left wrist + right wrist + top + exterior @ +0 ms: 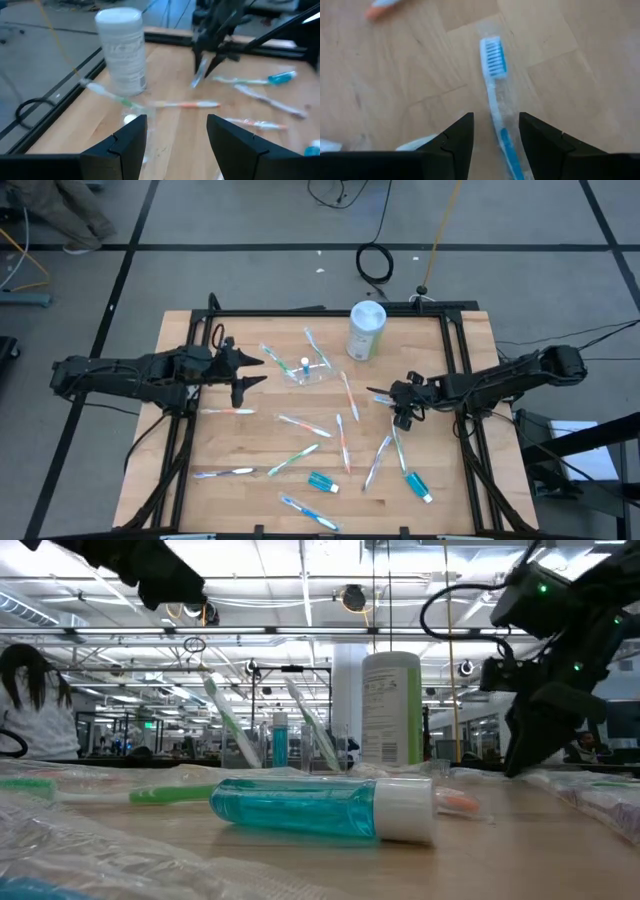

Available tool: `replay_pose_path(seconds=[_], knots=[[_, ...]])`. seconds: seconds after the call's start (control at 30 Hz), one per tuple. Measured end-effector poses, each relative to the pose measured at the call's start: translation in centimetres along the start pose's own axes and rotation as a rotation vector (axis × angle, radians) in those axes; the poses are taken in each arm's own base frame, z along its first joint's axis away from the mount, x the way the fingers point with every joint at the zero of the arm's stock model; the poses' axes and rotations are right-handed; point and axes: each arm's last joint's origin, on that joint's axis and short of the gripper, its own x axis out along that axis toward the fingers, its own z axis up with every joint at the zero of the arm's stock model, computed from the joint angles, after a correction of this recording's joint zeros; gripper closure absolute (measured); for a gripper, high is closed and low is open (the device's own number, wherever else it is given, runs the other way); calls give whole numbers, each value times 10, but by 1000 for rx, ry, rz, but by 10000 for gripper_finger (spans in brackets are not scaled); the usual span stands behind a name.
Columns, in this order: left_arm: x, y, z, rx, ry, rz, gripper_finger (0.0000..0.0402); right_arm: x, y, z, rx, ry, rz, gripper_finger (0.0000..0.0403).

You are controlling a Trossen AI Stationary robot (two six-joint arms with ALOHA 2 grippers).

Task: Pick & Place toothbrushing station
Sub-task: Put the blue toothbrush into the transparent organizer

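The right gripper [495, 132] hung spread over a blue toothbrush [496, 95] lying on the table [250, 440], right of the cup [306, 367], while the left gripper [250, 370], also spread, was moving beside that cup.

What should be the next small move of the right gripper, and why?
Probably it should close on the blue toothbrush. In the right wrist view the brush's handle runs between the right gripper's open fingers, bristles pointing away, lying flat on the wooden table. The clear cup already holds some brushes, so lifting this one toward it would follow. The left gripper is moving, open, near the cup.
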Motion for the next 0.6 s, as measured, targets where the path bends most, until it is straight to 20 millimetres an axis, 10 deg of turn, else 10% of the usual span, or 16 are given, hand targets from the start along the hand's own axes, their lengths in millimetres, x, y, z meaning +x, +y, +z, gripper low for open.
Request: replay_pose_path(seconds=[0.33,0.6], knots=[[-11,-14,32,137,-305,-463,188,11,-4,-15,-2,-86,24,287],[-4,-13,24,131,-221,-415,188,12,-6,-18,61,-78,16,370]])
